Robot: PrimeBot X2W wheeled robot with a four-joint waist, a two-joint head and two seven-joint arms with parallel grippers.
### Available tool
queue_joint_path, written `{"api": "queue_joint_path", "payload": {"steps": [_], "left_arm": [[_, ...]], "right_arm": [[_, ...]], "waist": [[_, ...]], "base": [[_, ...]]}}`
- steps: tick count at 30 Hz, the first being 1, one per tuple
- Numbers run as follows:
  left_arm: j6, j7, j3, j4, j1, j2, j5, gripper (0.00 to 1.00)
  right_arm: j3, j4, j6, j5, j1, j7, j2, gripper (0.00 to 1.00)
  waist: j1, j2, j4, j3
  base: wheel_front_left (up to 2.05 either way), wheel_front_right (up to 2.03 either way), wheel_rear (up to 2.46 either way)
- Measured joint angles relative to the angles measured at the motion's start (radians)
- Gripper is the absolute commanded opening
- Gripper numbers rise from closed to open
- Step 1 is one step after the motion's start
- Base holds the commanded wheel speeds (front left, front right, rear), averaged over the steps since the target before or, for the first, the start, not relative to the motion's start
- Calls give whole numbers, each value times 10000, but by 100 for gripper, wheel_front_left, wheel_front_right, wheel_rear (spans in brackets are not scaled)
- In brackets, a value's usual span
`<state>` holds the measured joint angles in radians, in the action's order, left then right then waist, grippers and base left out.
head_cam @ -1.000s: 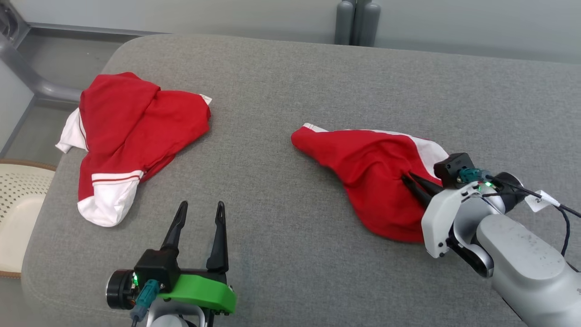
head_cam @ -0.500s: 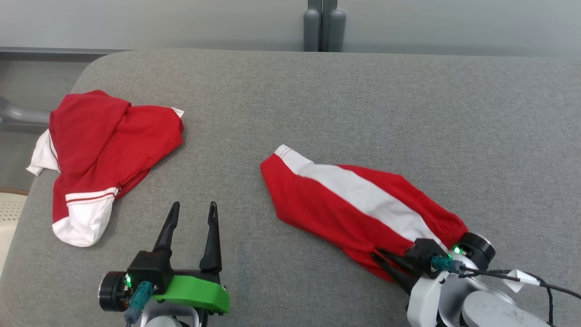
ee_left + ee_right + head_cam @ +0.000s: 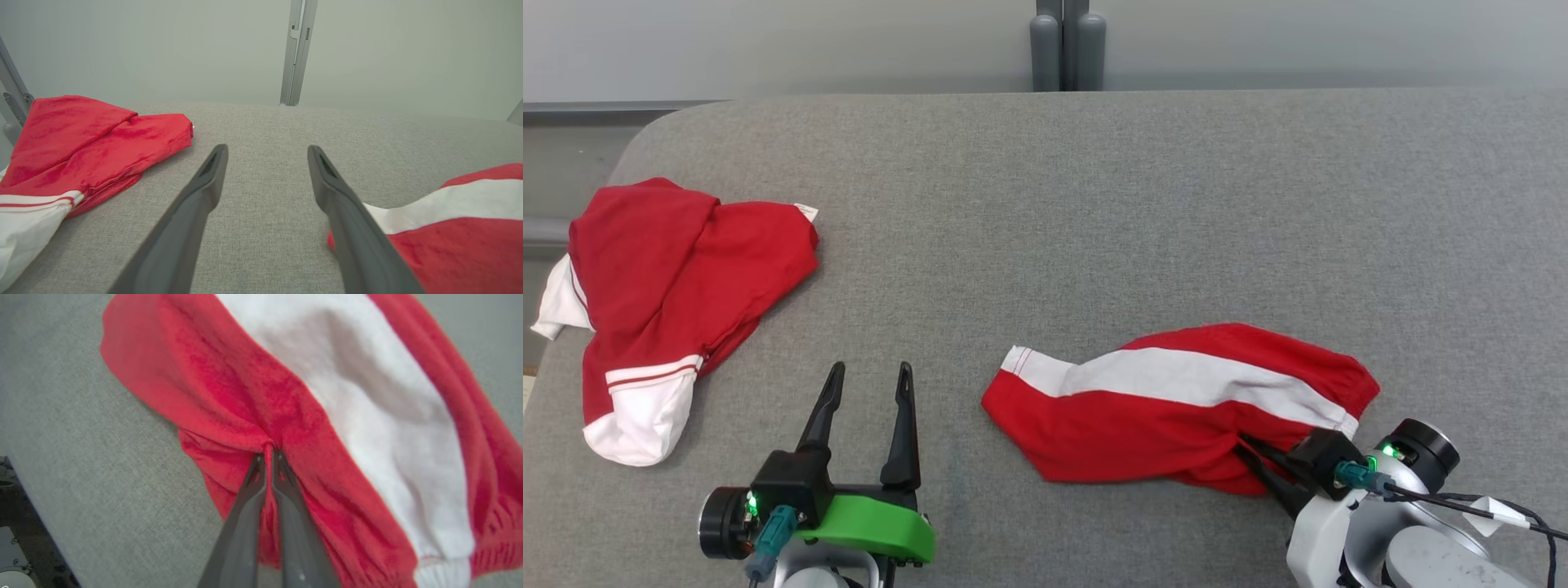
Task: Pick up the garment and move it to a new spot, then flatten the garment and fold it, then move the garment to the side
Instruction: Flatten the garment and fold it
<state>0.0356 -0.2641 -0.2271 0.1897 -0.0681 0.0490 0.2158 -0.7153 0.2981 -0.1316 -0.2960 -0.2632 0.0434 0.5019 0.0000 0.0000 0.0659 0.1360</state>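
Observation:
A red garment (image 3: 1168,408) with a broad white stripe lies stretched out on the grey padded table (image 3: 1094,204), at the lower right. My right gripper (image 3: 1243,445) is shut on a pinch of its red cloth near its right end; the right wrist view shows the cloth (image 3: 286,416) bunched between the closed fingertips (image 3: 267,457). At the lower left my left gripper (image 3: 866,380) stands open over bare table, holding nothing. In the left wrist view its fingers (image 3: 267,153) point between the two garments, with the striped garment (image 3: 449,220) at the right.
A second red and white garment (image 3: 662,302) lies crumpled at the table's left edge, also in the left wrist view (image 3: 81,147). A grey post (image 3: 1066,45) stands behind the table's far edge against a pale wall.
The right gripper has dragged the striped garment toward the near edge, stretching it out with the white stripe up. The head camera has turned, shifting the scene leftward. The left gripper moved a little to the right.

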Motion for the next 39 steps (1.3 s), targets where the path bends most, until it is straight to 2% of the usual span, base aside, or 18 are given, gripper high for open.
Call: {"api": "queue_joint_path", "payload": {"steps": [1, 2, 3, 4, 5, 11, 23, 28, 33, 39], "left_arm": [[0, 0, 0, 4, 0, 0, 0, 100], [-2, 0, 0, 8, 0, 0, 0, 100], [-2, 0, 2, 10, 0, 0, 0, 100], [-2, 0, 4, 10, 0, 0, 0, 100], [0, 0, 8, 6, 0, 0, 0, 100], [2, 0, 42, -88, 9, 0, 0, 100], [2, 0, 75, -222, 108, 0, -59, 100], [2, 0, 19, -184, 134, 0, -59, 100], [2, 0, 23, 0, 283, -2, 42, 100], [-2, 0, 86, 157, 397, 0, 125, 100]], "right_arm": [[130, -19, 0, 12, 42, 69, -52, 0], [211, -27, 0, 25, 99, 77, -117, 20], [282, -40, 0, 33, 154, 84, -178, 44], [401, -75, 0, 33, 244, 142, -263, 92], [527, -117, 0, 33, 341, 186, -347, 100], [1634, -604, 2, 46, 1010, 568, -771, 100], [4245, -2454, 2, 581, 1997, 656, -1634, 100], [5442, -2376, 2, 652, 2158, 997, -2495, 100], [6631, -1774, 6, 817, 2206, 1628, -3377, 100], [7321, -1340, 8, 1124, 2229, 2073, -4056, 100]], "waist": [[0, 0, -21, -9], [0, 0, -41, -22], [0, 0, -59, -33], [0, 0, -84, -48], [0, 0, -113, -63], [0, 0, -333, -163], [0, 0, -739, -437], [0, 0, -757, -630], [0, 0, -680, -833], [0, 0, -540, -966]], "base": [[0, 0, 0], [0, 0, 0], [0, 0, 0], [0, 0, 0], [0, 0, 0], [0, 0, 0], [0, 0, 0], [0, 0, 0], [0, 0, 0], [0, 0, 0]]}}
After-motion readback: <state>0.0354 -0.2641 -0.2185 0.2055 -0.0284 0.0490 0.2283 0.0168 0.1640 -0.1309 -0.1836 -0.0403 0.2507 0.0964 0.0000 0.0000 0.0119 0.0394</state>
